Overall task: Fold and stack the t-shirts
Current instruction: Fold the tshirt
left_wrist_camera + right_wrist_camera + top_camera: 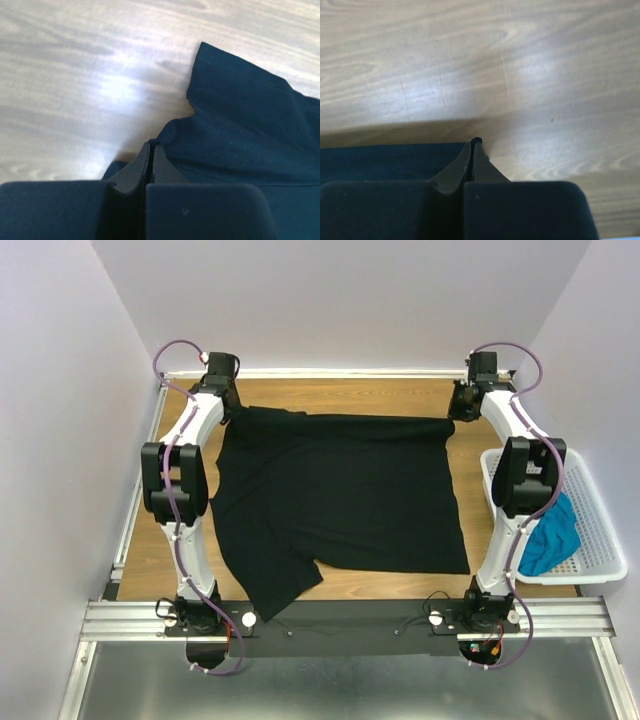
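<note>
A large black t-shirt [335, 495] lies spread over the wooden table, one sleeve hanging toward the near edge. My left gripper [231, 408] sits at the shirt's far left corner, its jaws pressed together on the cloth edge [151, 145]. At the far right corner my right gripper [459, 410] is shut too, with a small nub of black cloth poking past its tips [475, 143]. The black t-shirt [240, 135] fills the right of the left wrist view; in the right wrist view the black t-shirt [390, 160] lies to the left. A teal-blue t-shirt [550, 535] sits crumpled in the basket.
A white lattice basket [600, 530] stands at the table's right edge beside the right arm. Bare wood [180, 560] shows left of the shirt and along the far edge. Pale grey walls close in the table on three sides.
</note>
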`<state>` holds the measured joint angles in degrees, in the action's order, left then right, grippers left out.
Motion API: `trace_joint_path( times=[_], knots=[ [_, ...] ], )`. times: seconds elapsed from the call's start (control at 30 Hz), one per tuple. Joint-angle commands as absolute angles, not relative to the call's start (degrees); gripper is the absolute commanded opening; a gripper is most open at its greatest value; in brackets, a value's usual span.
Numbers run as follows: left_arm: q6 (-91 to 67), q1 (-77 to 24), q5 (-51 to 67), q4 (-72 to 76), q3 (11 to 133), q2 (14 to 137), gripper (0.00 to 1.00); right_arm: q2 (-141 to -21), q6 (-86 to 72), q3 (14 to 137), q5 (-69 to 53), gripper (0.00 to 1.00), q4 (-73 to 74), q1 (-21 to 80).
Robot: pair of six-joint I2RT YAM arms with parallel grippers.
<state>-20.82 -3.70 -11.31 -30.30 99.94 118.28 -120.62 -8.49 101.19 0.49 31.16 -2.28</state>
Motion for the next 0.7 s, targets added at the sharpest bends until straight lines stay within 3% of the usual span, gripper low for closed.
trace_joint_path(
  times=[0.0, 0.67],
  knots=[
    [-21.5, -2.5, -15.6, -32.3, 95.3, 113.5, 0.0, -116.5, -10.3, 97.1, 2.7, 0.01, 31.9, -3.1],
    [-23.4, -2.5, -15.6, -32.5, 81.1, 104.4, 0.0, -107.2, -13.1, 84.6, 5.5, 0.01, 32.4, -3.1]
  ],
)
